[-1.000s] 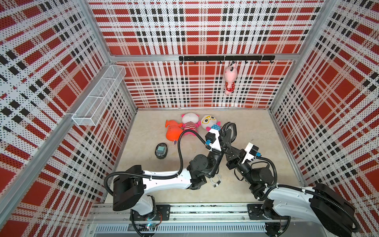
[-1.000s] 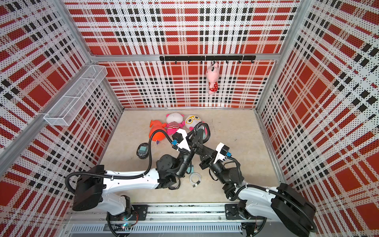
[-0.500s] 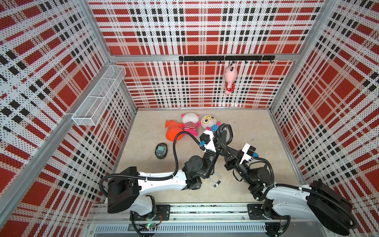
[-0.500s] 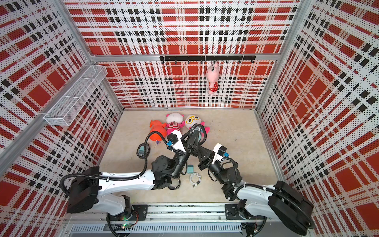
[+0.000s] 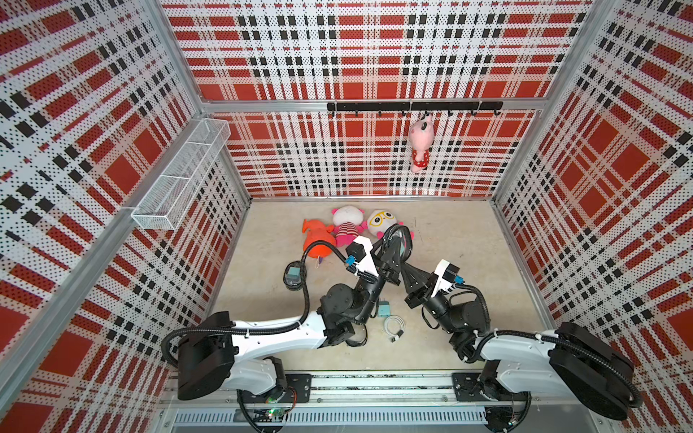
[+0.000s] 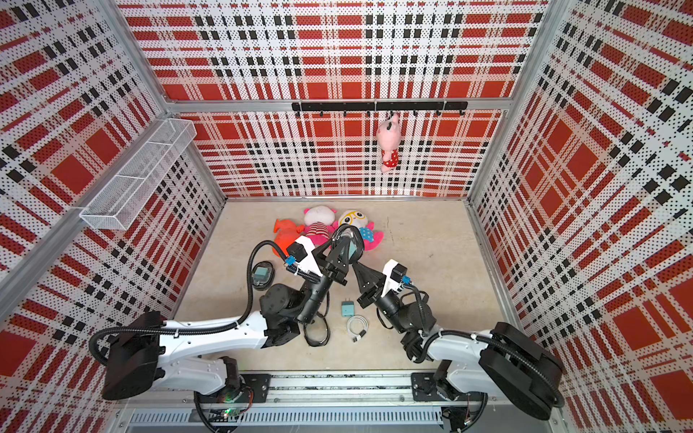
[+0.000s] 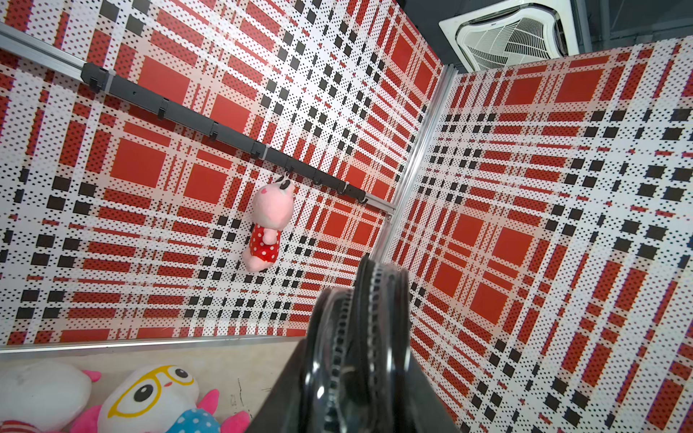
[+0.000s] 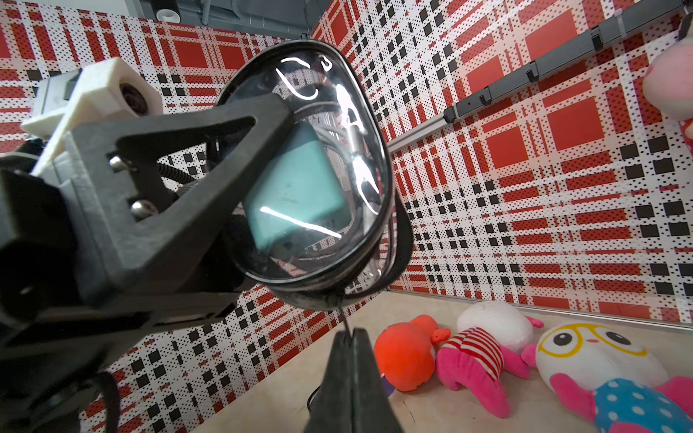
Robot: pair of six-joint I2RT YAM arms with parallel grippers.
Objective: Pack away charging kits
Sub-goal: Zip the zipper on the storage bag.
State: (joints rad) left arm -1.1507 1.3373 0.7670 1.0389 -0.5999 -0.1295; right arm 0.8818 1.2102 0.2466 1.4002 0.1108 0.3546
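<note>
Nearest the arm bases, a coiled white cable with a dark tie lies flat on the tabletop; just beyond it, not touching, a loose teal adapter, prongs pointing rearward; bare surface runs from these to the right wall. Above, the left pincer grasps a black oval case, lifted clear; its transparent window shows a cased teal adapter and cable loops. The right pincer is clenched on a thin dark cord hanging from the case rim; a second case, teal inside, sits near the left wall; plush toys line the rear.
</note>
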